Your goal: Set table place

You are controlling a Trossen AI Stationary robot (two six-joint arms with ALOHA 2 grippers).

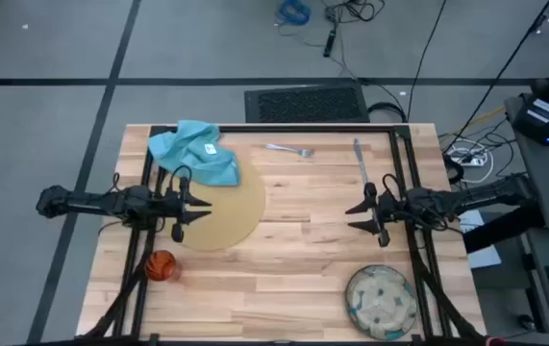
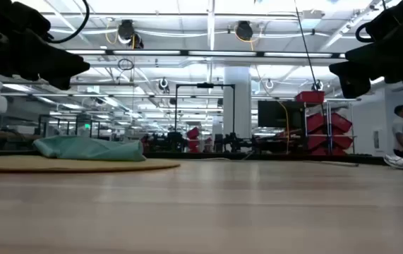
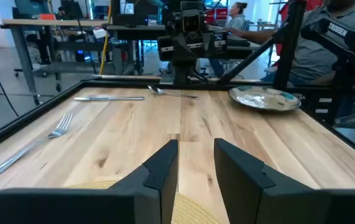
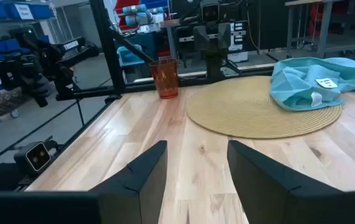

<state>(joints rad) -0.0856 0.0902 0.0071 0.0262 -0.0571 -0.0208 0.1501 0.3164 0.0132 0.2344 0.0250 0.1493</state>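
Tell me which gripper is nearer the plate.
Right. The right gripper hovers just up the table from the plate; the left gripper is far across, over the mat.

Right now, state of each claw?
Left claw: open, empty, over the mat.
Right claw: open, empty, above bare table.

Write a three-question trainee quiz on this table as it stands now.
1. True or false: the plate sits on the round mat.
2. What lies partly on the mat? A) fork B) blue napkin C) orange cup
3. Fill in: both grippers, left gripper and right gripper, hold ____.

Key: 1 false, the plate is at a table corner, apart from the mat. 2 B, the blue napkin. 3 nothing.
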